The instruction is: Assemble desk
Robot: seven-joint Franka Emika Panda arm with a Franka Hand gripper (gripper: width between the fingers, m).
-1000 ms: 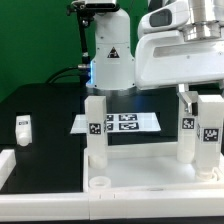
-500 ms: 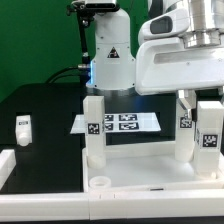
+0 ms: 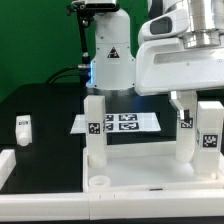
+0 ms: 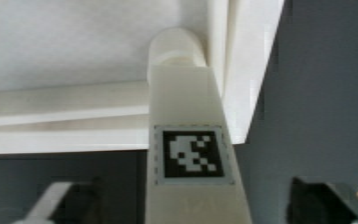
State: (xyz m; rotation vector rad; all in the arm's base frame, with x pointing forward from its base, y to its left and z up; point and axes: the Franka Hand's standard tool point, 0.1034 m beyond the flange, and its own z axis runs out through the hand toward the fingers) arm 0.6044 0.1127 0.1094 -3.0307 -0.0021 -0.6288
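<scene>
Showing what the exterior view hides, the wrist view has jaws apart, seemingly clear of the leg [image 4: 190, 130].

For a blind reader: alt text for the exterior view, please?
Three tagged white legs stand on the tabletop; the open claw is at the top of one at the exterior view's right. A fourth leg sits loose on the black table at that view's left; the marker board lies behind the tabletop.

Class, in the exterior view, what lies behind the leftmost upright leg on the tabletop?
Behind that leg, the marker board lies flat on the black table, with the robot base farther back. The leg covers a strip of the board.
</scene>
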